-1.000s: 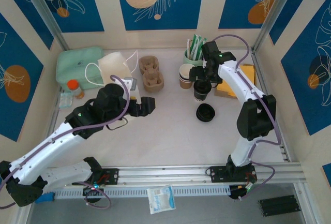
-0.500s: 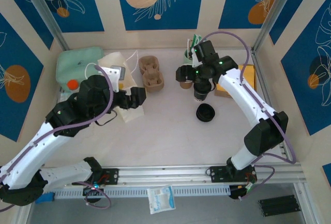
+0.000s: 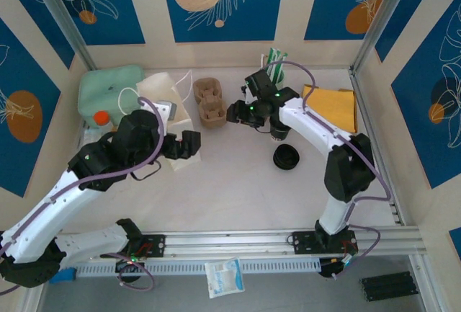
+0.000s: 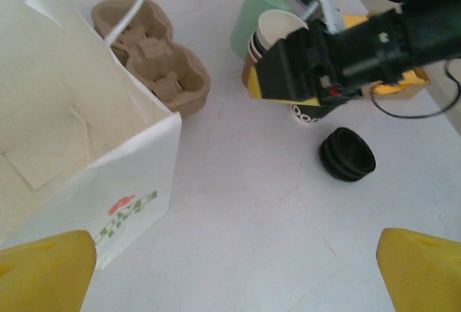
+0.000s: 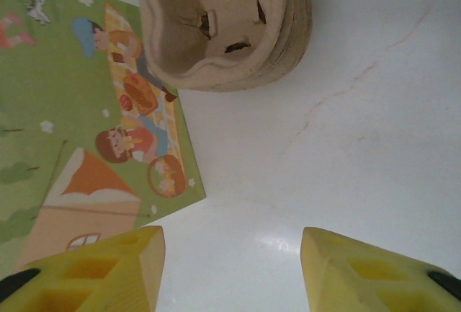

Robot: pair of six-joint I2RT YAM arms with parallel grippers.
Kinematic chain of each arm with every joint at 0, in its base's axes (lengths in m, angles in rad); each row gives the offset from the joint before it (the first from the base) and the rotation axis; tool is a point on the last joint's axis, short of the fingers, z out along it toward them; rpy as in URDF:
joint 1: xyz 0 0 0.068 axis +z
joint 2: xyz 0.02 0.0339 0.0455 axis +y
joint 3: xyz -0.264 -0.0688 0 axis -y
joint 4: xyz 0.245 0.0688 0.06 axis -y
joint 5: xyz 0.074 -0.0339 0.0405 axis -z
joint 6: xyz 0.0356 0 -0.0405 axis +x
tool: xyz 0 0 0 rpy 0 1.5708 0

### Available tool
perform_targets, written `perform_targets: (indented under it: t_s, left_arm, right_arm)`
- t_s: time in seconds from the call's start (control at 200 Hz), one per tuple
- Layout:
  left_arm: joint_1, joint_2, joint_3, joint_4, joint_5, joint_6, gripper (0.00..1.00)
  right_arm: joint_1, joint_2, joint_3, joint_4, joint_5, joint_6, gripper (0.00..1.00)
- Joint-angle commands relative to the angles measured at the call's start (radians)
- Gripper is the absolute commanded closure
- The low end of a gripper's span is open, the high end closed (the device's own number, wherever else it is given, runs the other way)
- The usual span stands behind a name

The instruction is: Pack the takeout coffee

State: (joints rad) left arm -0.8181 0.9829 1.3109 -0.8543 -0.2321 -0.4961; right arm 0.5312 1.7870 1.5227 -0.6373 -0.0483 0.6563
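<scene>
right gripper (image 3: 238, 112) hangs part open, nothing between its yellow fingers (image 5: 94, 272), low over the desk (image 3: 238, 189) toward the far edge, its camera looking at the pulp cup carrier (image 5: 227, 24) just beside it; left gripper (image 4: 230, 276) is spread wide and empty, facing the open mouth of the paper bag (image 4: 86, 146) toward the far left corner; the takeout coffee (image 3: 280, 134) stands beneath the right arm, toward the far right corner, in front of the stack of lidless cups (image 4: 277, 29), with loose black lids (image 3: 286, 157) just nearer the near edge; i judge the step to be fetching the carrier, the cup not yet packed; next calls for a clean pinch on the carrier's rim without nudging the bag; the coffee is upright, dark lid on, white paper with dark print low down, mostly hidden by the arm
</scene>
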Motion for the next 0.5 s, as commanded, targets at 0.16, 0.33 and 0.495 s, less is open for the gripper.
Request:
perform_targets:
  t_s: [0.16,0.33,0.495]
  left_arm:
    - [-0.007,0.005,-0.099,0.055,0.119,-0.07,0.01]
    - [-0.028,0.01,-0.137,0.097,0.106,-0.09,0.01]
    - [-0.038,0.025,-0.152,0.127,0.097,-0.104,0.01]
  right_arm:
    - [0.005,0.103,0.015,0.095,-0.009,0.114,0.58]
    - [0.0,0.164,0.058,0.099,-0.004,0.131,0.59]
    - [-0.006,0.224,0.118,0.09,-0.012,0.135,0.61]
